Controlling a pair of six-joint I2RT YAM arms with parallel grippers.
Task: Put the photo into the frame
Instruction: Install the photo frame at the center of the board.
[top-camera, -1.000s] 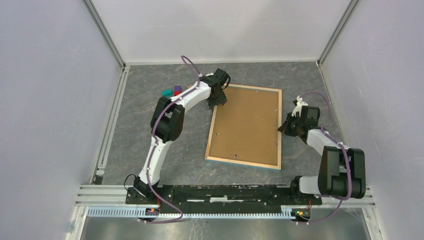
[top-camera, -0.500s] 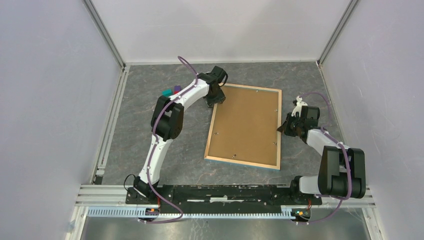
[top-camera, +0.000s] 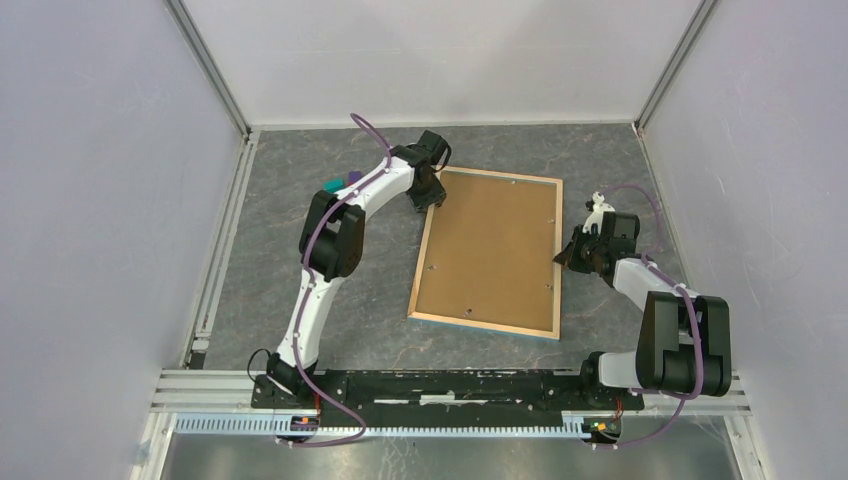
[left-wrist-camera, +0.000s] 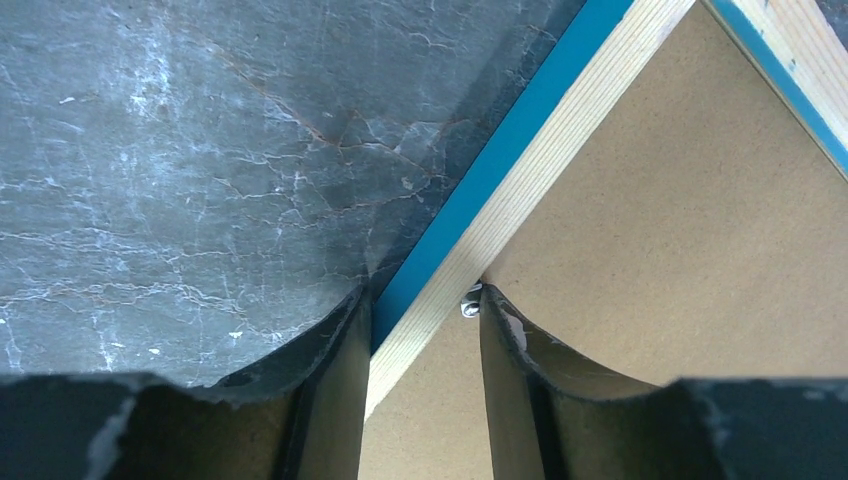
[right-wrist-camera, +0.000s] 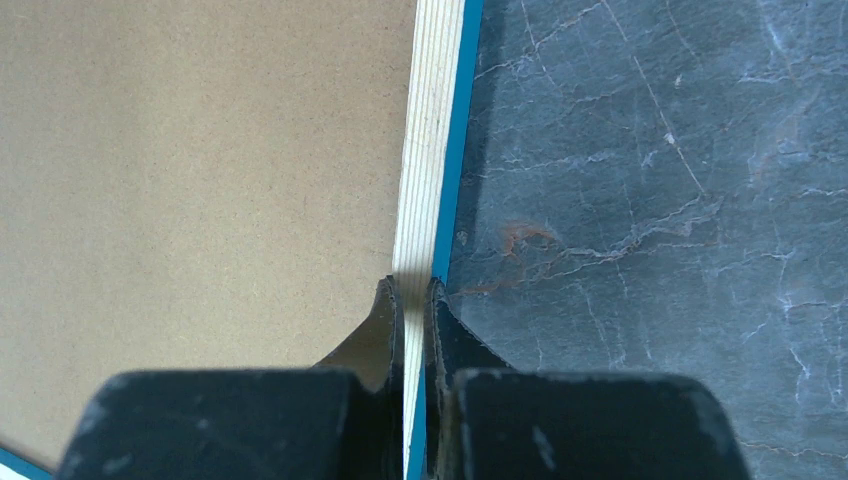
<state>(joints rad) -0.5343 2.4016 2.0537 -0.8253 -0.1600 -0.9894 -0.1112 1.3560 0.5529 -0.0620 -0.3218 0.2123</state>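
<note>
- Lying front-down on the grey table (top-camera: 270, 220), the frame (top-camera: 485, 326) is seen from above with its pale wood back up. It is set slightly askew, and a line of blue is glimpsed along the rails.
- Brown backing board (top-camera: 495, 245) is seated inside the frame and fills the opening.
- Left gripper (left-wrist-camera: 422, 297) is placed at the frame's far-left corner, on the left rail just short of the corner.
- That rail is straddled: one finger (left-wrist-camera: 335, 390) is on the outer blue side, the other is over the backing board.
- The gap between the left fingers appears filled by the rail. Whether the rail is clamped or only brushed cannot be told from the wrist view.
- Small metal tab (left-wrist-camera: 468, 302) is seen at the left rail's inner edge, just beside the inner finger.
- Right gripper (right-wrist-camera: 411, 290) is set on the frame's right rail, about mid-length.
- Its jaws are pinched tight on that rail, one finger on the board side and one on the outer blue side.
- Teal block (top-camera: 331, 185) and purple block (top-camera: 353, 177) are noted on the table left of the frame's far-left corner. They are clear of the frame and partly hidden by the left arm.
</note>
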